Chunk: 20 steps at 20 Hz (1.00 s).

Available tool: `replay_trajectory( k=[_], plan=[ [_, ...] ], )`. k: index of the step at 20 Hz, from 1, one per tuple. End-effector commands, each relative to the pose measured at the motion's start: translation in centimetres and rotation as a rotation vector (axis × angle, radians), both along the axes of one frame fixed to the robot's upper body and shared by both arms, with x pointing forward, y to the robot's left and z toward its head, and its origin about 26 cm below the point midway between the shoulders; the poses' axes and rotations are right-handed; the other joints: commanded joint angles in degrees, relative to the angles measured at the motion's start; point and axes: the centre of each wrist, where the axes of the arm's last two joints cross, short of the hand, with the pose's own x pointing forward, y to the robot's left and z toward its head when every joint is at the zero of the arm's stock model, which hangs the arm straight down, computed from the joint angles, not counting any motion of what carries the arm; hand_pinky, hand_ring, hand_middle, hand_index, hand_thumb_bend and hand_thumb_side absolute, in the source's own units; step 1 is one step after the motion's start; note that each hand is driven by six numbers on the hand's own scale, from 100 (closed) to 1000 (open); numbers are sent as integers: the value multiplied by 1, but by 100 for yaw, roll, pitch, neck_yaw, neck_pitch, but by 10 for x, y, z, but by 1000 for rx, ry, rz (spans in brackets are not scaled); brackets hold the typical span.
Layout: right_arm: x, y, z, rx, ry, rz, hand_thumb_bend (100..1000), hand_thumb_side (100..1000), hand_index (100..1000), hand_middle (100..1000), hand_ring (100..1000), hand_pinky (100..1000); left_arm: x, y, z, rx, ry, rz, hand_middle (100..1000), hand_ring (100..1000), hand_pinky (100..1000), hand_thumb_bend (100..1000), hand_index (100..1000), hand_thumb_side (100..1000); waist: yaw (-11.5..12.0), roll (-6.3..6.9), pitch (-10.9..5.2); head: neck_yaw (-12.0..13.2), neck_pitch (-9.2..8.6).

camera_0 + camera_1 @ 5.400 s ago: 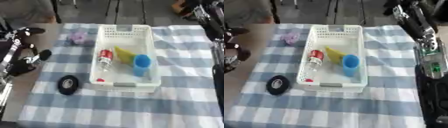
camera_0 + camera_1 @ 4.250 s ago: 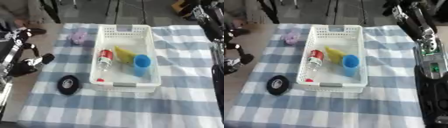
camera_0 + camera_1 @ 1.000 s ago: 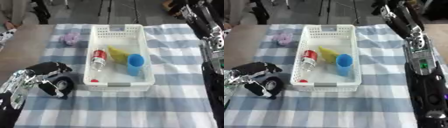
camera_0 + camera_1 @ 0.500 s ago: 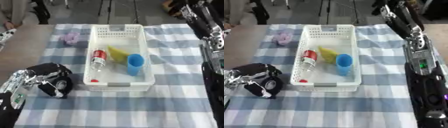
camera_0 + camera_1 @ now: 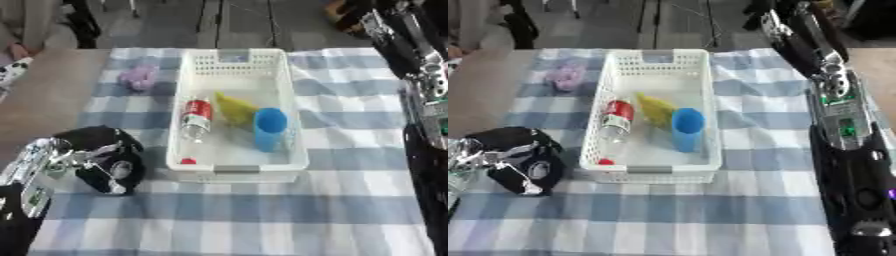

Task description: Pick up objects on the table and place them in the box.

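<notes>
Since five seconds back, the left hand has come down from the left edge onto the black ring-shaped object at lower left of the frame, fingers curled round it on the checked tablecloth. Just right of it, mid-frame, the white basket holds a clear bottle with a red label, a yellow item and a blue cup. Further up and left lies a small purple object. Along the right edge runs the right arm; its fingers I cannot tell.
</notes>
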Motion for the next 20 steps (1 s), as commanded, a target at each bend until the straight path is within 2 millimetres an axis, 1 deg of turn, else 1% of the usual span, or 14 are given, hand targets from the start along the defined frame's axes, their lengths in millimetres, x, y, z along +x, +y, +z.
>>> replay_trajectory(
  k=[1,3,5,6,7,8,10,11,12,13,14,15,16,20],
  plan=[
    [1,-1,11,-7,-33,-2,100,705,774,607,571,618,1,7,31,6,-63,10,608,591,753,327,858,390,5,-82,-294,-16,6],
    [1,-1,11,-7,-33,-3,100,705,774,607,571,618,0,8,40,3,-72,12,609,592,755,327,858,392,6,-81,-296,-21,8],
    [1,-2,11,-8,-32,-4,100,705,774,607,571,618,0,10,55,0,-100,17,609,594,760,332,858,401,9,-78,-301,-26,10],
    [1,-2,11,-7,-32,-4,100,704,774,607,571,618,0,10,62,-7,-118,19,606,590,733,362,858,411,10,-77,-306,-29,14],
    [1,-2,11,-7,-32,-4,100,704,774,607,571,618,0,9,72,-23,-145,21,606,590,733,362,858,411,12,-77,-308,-32,15],
    [1,-2,11,-6,-31,-4,100,706,774,607,571,618,0,7,79,-41,-169,21,600,584,699,380,856,413,12,-79,-311,-31,17],
    [1,-2,10,-7,-30,-4,100,705,774,607,571,618,0,3,90,-65,-216,7,592,578,675,381,851,411,11,-82,-314,-28,16],
    [1,-1,10,-7,-30,-4,100,705,774,607,571,618,1,2,92,-84,-226,8,592,578,675,381,851,411,10,-83,-314,-26,15],
    [1,-1,10,-6,-29,-3,100,707,774,607,570,618,2,-2,96,-120,-246,4,560,550,545,485,842,427,4,-86,-319,-22,15],
    [1,-1,10,-6,-29,-2,100,707,774,607,570,618,4,-6,100,-177,-272,-2,560,550,545,485,842,427,-3,-86,-320,-20,11],
    [1,0,10,-5,-28,0,100,708,774,606,570,618,7,-10,103,-226,-291,-6,545,536,477,522,837,435,-10,-86,-322,-25,8],
    [1,0,9,-5,-27,2,100,708,774,606,570,618,9,-15,105,-278,-309,-8,545,536,477,522,837,435,-15,-86,-323,-34,5],
    [1,1,9,-5,-27,4,100,706,774,607,570,618,12,-19,105,-319,-324,-10,535,528,430,549,832,433,-25,-86,-326,-34,5],
    [1,4,9,-3,-28,14,100,705,774,607,571,618,26,-38,105,-459,-388,-16,537,530,394,589,822,438,-74,-87,-338,-9,3]
  ],
)
